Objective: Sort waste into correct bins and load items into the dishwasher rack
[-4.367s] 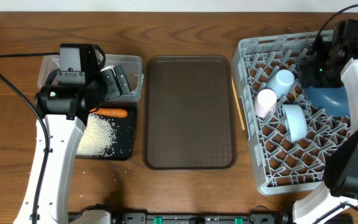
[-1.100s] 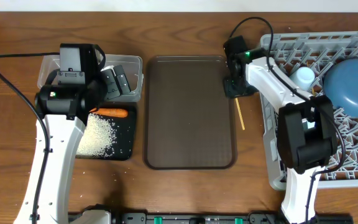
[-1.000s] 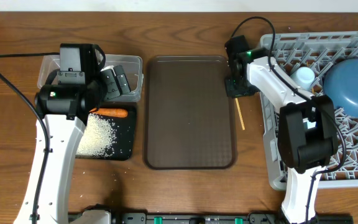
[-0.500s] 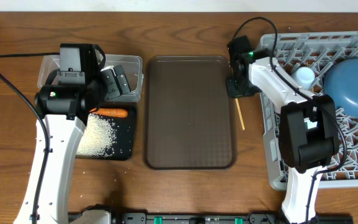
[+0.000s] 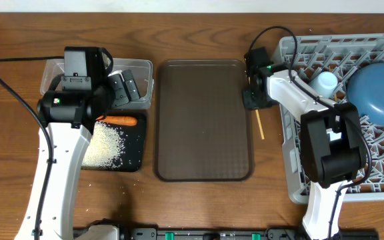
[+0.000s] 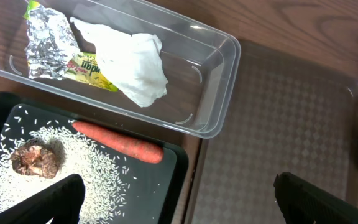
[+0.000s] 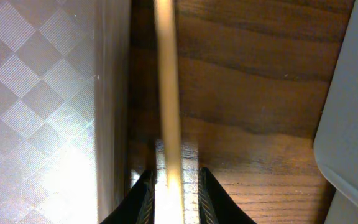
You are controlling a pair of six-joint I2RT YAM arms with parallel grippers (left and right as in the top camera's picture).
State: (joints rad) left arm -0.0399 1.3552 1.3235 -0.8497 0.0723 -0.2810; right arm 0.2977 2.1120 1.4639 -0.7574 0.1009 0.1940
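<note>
Right gripper [image 5: 253, 100] closing around the chopsticks [image 5: 259, 124].
They lie between serving tray [image 5: 202, 120] and rack [image 5: 352, 50]; my left gripper [image 6: 179, 205] gapes wide, empty.

The wooden worktop [image 5: 199, 207] carries, from left to right, a clear tub [image 5: 145, 83] with a black tray [image 5: 133, 150] just beside it, a brown serving tray [image 5: 202, 120], wooden chopsticks [image 5: 260, 125] and a grey dishwasher rack [image 5: 292, 167].

Overhead looks straight down on the whole table [image 5: 199, 207]. The left wrist camera looks down, nearer, on the clear tub [image 6: 211, 99] and black tray [image 6: 163, 186]; the right wrist camera sits very close over the chopstick [image 7: 166, 93] beside the serving tray [image 7: 42, 93]; overhead shares both
</note>
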